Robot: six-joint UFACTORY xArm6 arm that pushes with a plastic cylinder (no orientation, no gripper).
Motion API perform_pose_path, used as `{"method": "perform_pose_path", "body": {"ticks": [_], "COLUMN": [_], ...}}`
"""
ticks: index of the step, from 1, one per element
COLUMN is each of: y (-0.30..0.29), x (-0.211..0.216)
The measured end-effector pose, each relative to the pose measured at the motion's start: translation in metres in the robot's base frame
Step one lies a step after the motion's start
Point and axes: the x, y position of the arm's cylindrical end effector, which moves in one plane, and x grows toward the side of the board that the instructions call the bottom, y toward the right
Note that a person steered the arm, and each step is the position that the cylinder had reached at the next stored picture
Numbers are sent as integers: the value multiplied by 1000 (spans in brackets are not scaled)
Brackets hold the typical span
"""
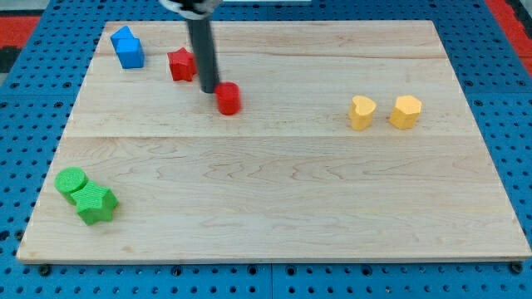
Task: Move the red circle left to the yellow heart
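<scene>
The red circle (229,98) lies on the wooden board in the upper left-centre. My tip (209,89) rests just to the view's left of it, touching or nearly touching its side. The yellow heart (362,112) lies far to the view's right of the red circle, at about the same height. A second yellow block, hexagon-like (406,111), sits just right of the heart.
A red star-like block (181,64) lies left of my rod. A blue block (128,47) sits in the top left corner. A green circle (71,180) and a green star (96,203) lie at the bottom left. The board's near edge (266,259) borders blue pegboard.
</scene>
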Motion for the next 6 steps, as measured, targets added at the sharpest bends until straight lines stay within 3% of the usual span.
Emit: {"method": "perform_pose_path", "body": {"ticks": [1,2,4,5,6], "y": [40,-27,63,7,56], "x": [6,13,36,51,82]}}
